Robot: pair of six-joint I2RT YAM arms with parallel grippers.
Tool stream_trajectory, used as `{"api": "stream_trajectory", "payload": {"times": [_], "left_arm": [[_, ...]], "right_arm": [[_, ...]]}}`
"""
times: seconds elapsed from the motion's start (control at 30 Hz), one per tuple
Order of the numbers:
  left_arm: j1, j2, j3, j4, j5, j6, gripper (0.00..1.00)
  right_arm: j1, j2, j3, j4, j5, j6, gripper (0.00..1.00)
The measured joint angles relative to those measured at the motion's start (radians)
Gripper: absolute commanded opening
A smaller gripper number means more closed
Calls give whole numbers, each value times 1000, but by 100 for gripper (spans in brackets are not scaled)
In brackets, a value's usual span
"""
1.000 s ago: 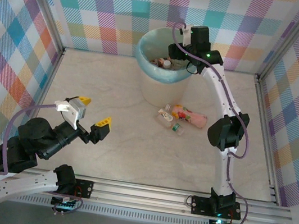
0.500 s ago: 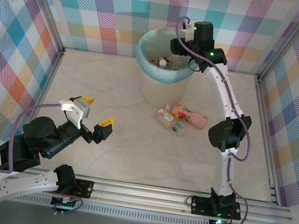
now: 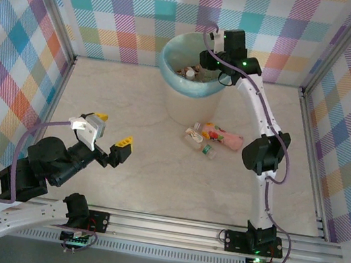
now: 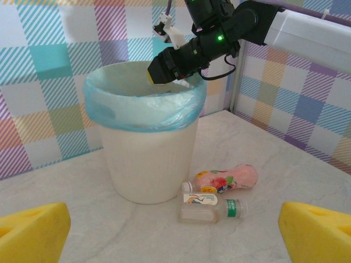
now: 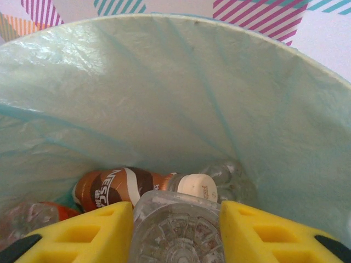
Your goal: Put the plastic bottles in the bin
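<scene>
My right gripper's (image 5: 176, 219) yellow fingers (image 5: 93, 233) pinch a clear plastic bottle (image 5: 178, 241) above the round cream bin's (image 5: 164, 82) teal liner. A brown bottle (image 5: 118, 186) and others already lie inside. My left gripper (image 3: 111, 129) hangs wide open and empty. Two bottles, one a pink bottle (image 3: 229, 140), remain on the table (image 3: 155, 175) beside the bin.

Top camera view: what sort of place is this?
Probably a robot test cell, not a home: plaid panels wall in the table, two robot arms are bolted to a rail, and a bin stands beside bottles.
</scene>
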Motion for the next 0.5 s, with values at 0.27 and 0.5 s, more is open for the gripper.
{"api": "stream_trajectory", "payload": {"times": [0.27, 0.5], "left_arm": [[0, 0, 0, -23, -12, -13, 97], [0, 16, 0, -49, -31, -14, 98]], "right_arm": [[-3, 16, 13, 1, -12, 2, 50], [-3, 32, 69, -41, -47, 37, 66]]}}
